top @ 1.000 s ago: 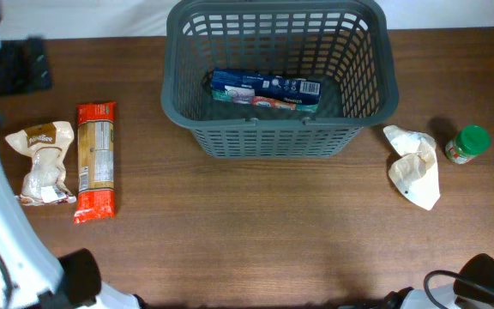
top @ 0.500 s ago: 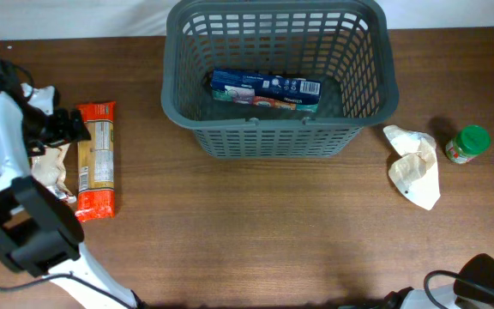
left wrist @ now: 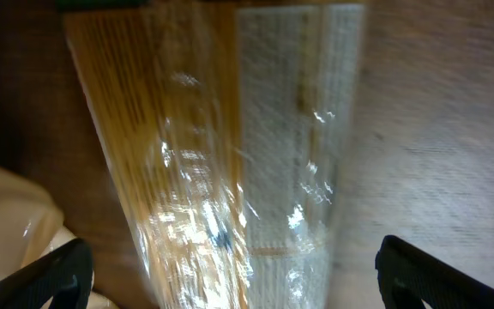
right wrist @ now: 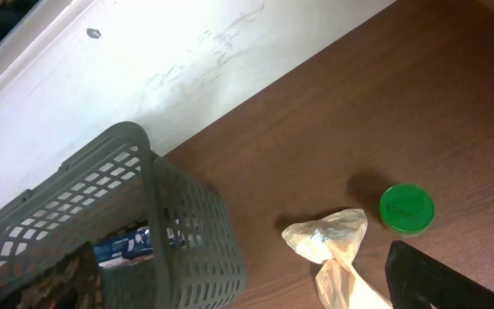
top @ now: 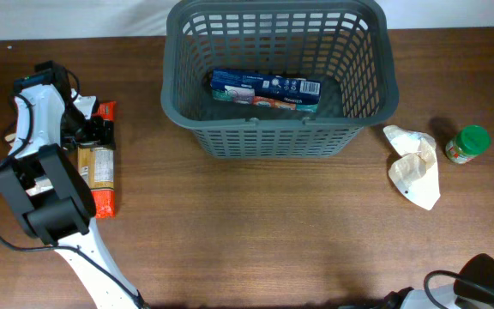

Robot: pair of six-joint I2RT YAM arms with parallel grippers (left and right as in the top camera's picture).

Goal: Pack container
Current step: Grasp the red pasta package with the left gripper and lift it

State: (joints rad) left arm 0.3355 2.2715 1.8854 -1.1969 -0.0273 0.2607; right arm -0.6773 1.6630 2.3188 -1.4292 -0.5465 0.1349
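Note:
The dark grey basket stands at the back middle of the table and holds a blue packet. It also shows in the right wrist view. My left gripper is open and low over the upper part of the red-ended spaghetti packet. In the left wrist view the fingers straddle the clear spaghetti packet without closing on it. My right gripper is open and empty, high above the table to the right of the basket.
A beige bag lies just left of the spaghetti, mostly hidden under my left arm in the overhead view. A crumpled cream bag and a small green-lidded jar lie right of the basket. They also show in the right wrist view, the bag beside the jar.
My left arm has swung in from the table's left edge to over the spaghetti packet, covering the beige bag. The right side is unchanged.

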